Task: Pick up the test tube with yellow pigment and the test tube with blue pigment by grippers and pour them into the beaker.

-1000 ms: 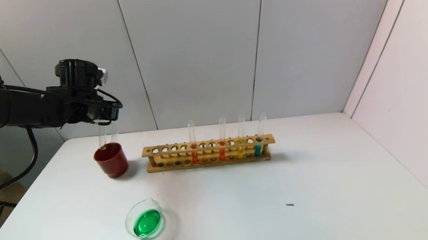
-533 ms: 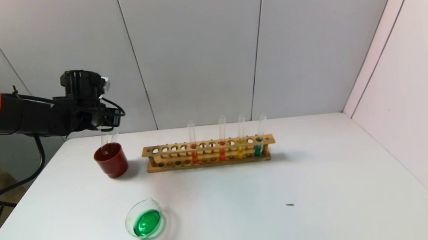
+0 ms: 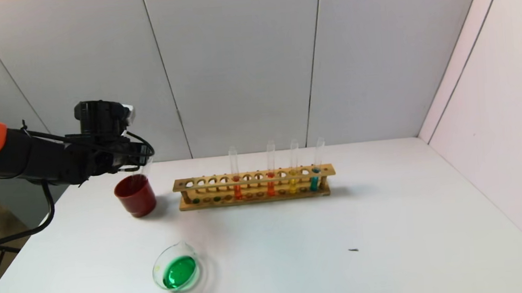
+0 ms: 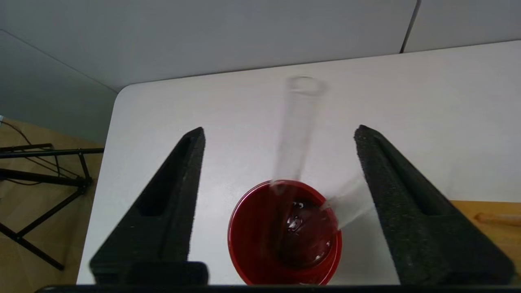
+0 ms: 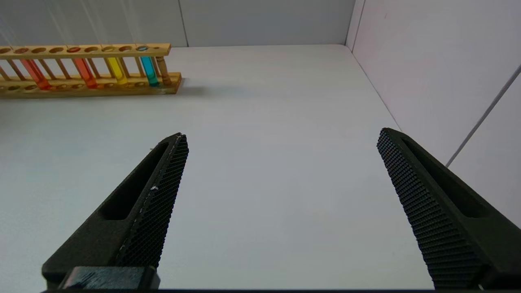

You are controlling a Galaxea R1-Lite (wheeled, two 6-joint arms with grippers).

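**Head view.** Shows the left gripper (image 3: pixel 139 163) lower than a second ago, now just above the dark-red cup (image 3: pixel 135 197). Shows the empty tubes (image 3: pixel 145 166), held with their lower ends at the cup's mouth a second ago, now dropped into it, with only one top showing past the rim. Finds the beaker (image 3: pixel 158 263) in front of the cup, well apart from it, holding green liquid. Reads that green as yellow and blue already mixed, so takes the pouring as done and the present step as discarding the empties. Places the wooden rack (image 3: pixel 254 178) just beside the cup, away from the robot's left, with two red-orange tubes, a yellow tube (image 3: pixel 293 185) and a cyan-blue tube (image 3: pixel 314 182) upright in it. Notes a small dark speck (image 3: pixel 353 250) on the worktop (image 3: pixel 408 209), well apart from the beaker.

**Left wrist view.** Shows the jaws of the left gripper (image 4: pixel 279 134) spread wide and released, touching nothing. Shows two empty tubes (image 4: pixel 299 130) leaning inside the cup (image 4: pixel 240 248), both smeared as if not yet settled. Expects a clear lift away, provided the leaning tube tops are not clipped; finds nothing else in the way.

**Right wrist view.** Shows the right gripper (image 5: pixel 281 136) parked well above bare worktop, well apart from the rack (image 5: pixel 85 51), jaws spread and holding nothing.
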